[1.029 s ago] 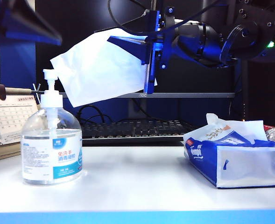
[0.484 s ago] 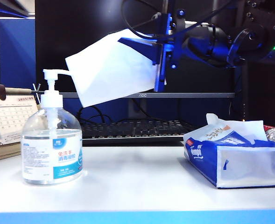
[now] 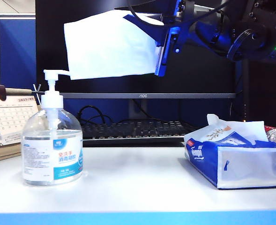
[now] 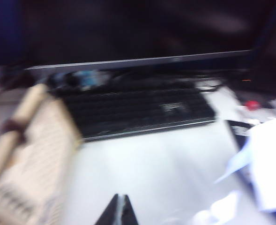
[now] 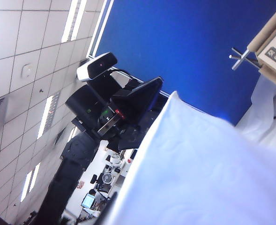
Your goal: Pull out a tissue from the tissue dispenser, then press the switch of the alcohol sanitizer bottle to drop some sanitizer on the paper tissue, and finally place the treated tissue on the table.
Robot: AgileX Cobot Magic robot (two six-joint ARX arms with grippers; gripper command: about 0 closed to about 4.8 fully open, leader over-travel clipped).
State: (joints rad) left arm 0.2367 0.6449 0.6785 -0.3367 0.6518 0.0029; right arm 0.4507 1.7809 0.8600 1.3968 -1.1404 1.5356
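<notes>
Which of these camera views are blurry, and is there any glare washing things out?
Left wrist view: smeared with blur; keyboard and calendar are soft, the table glares white, and the shut left gripper is a dark tip. Exterior view: sharp; the tissue, held by the right gripper, is bright against a dark monitor. Right wrist view: tissue close-up soft, ceiling sharper.

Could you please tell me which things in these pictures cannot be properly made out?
- Left gripper: only its shut tips show in the blurred left wrist view; absent from the exterior view.
- Right gripper: the tissue covers its fingertips in the right wrist view.
- Tissue dispenser: cut off by the exterior view's right edge.
- Alcohol sanitizer bottle: label print too small.
</notes>
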